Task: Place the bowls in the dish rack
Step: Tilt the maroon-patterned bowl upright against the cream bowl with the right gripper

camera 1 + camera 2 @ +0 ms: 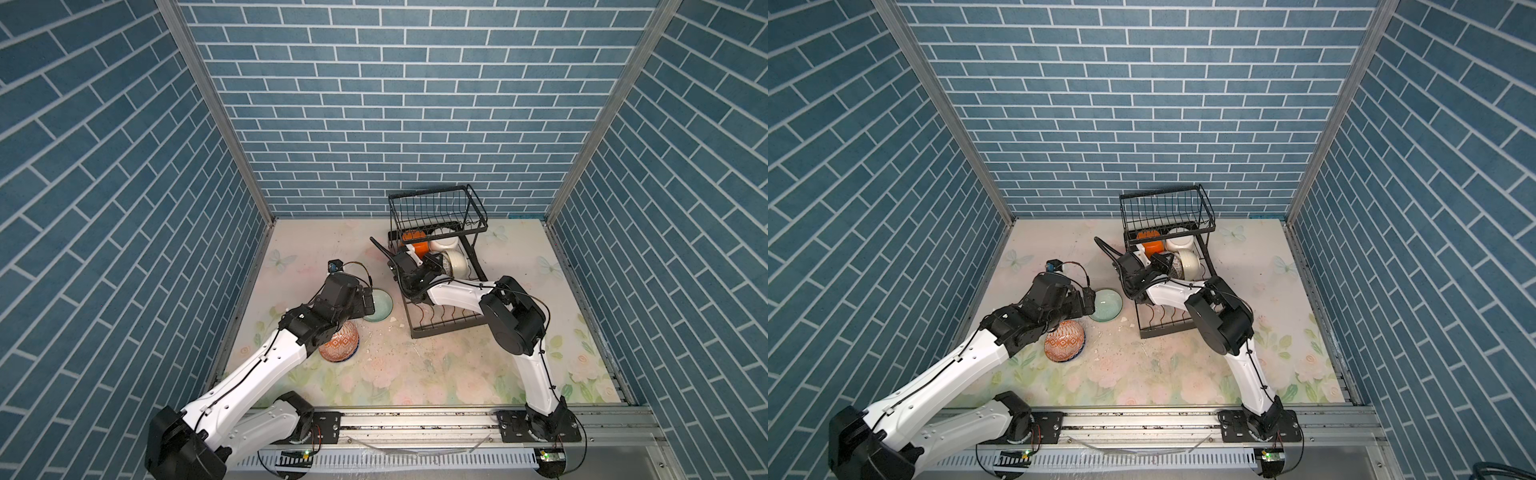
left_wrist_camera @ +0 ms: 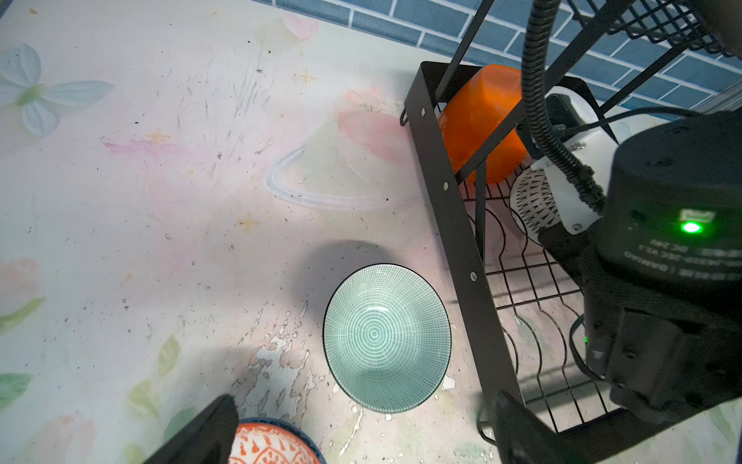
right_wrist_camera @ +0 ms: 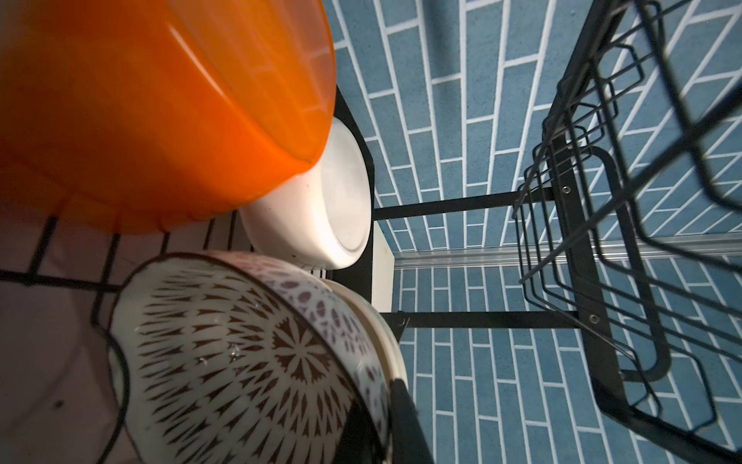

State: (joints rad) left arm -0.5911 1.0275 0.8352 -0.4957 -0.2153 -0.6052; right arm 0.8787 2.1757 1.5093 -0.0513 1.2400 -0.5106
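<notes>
A: Four bowls sit on the dish rack (image 1: 451,320) base: orange bowl (image 1: 415,243), white bowl (image 1: 444,243), cream bowl (image 1: 457,262), dark-patterned bowl (image 3: 241,361).
B: And the right claw (image 3: 385,426)?
A: Pinching that patterned bowl's rim. The left claw (image 2: 361,426) is spread above the green bowl (image 2: 386,337) on the desk (image 1: 415,374), beside the rack.

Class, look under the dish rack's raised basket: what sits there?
Under the raised basket stand an orange bowl, a white bowl and a cream bowl. The right arm covers most of a dark-patterned bowl.
</notes>
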